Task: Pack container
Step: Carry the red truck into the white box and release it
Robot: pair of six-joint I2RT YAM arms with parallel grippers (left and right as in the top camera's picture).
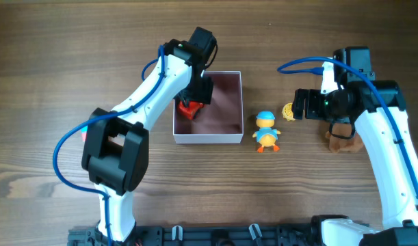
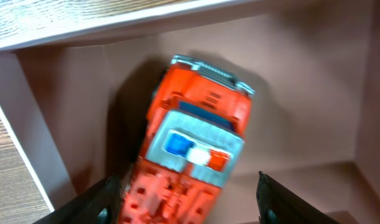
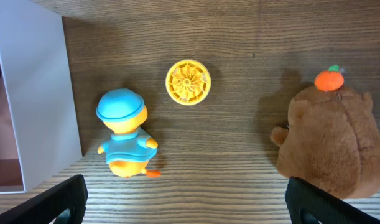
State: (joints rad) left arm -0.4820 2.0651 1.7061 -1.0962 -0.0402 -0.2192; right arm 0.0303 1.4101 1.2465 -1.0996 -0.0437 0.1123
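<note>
Three toys lie right of the central container (image 1: 207,137): duck (image 3: 123,134), yellow wheel (image 3: 188,81), bear (image 3: 329,140). Left gripper (image 2: 186,186), jaws apart, hangs over a red truck (image 2: 193,143) inside. Right gripper (image 3: 185,186), jaws wide, should next close on the duck.

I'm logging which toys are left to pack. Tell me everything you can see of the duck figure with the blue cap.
The duck figure looks like smooth plastic: blue cap, yellow-orange head, blue top, orange feet. It lies flat on the wooden table, outside the container, beside its white wall but apart from it. Only the table touches it.
</note>
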